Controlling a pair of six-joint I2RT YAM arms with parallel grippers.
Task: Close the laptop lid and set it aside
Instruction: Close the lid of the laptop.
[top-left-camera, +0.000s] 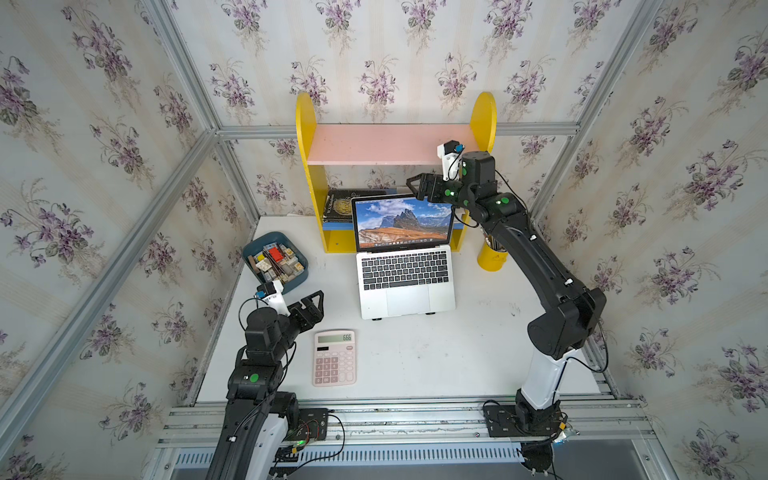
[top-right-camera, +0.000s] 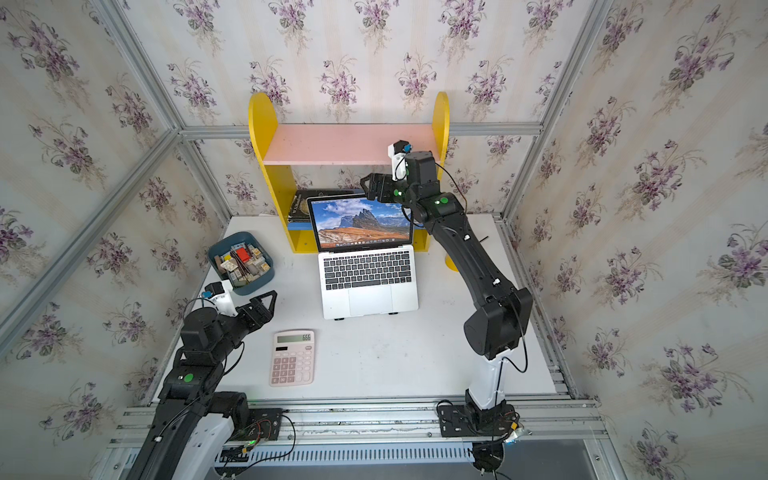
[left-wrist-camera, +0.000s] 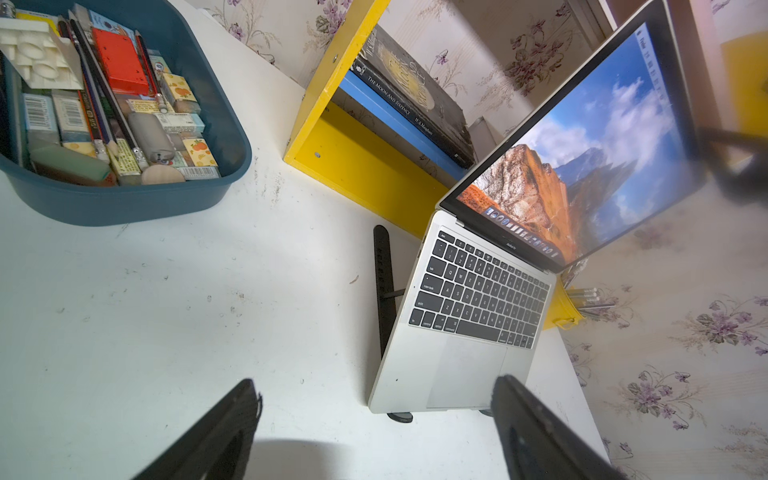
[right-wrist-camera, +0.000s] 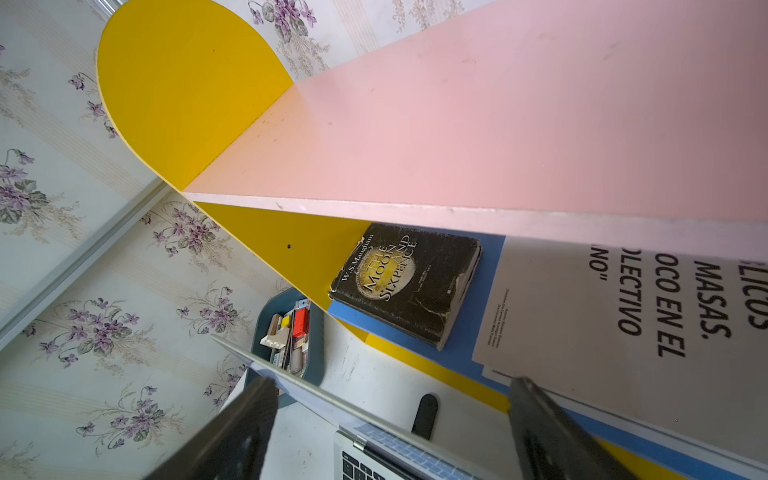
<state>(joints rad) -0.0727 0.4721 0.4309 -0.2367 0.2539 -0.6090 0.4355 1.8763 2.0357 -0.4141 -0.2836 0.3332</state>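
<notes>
Nearest me, the calculator (top-left-camera: 334, 357) lies in front of the laptop (top-left-camera: 405, 286), off its left corner. My left gripper (top-left-camera: 312, 300) hovers left of the laptop, jaws wide, holding nothing. The laptop sits mid-table, propped on a black stand (left-wrist-camera: 382, 286), lid (top-left-camera: 402, 222) up, screen lit. Further on, my right gripper (top-left-camera: 417, 185) is at the lid's top right corner, spread wide and empty. The wrist view shows the top edge running between the jaws, but I can't tell if they touch it.

Closing is the step in hand, not yet begun, I'd say. I'd press from behind the top edge, nearer its middle, and swing it down slowly — that stand could slide or tip. The shelf (top-left-camera: 390, 147) stands just behind the laptop — little room there.
</notes>
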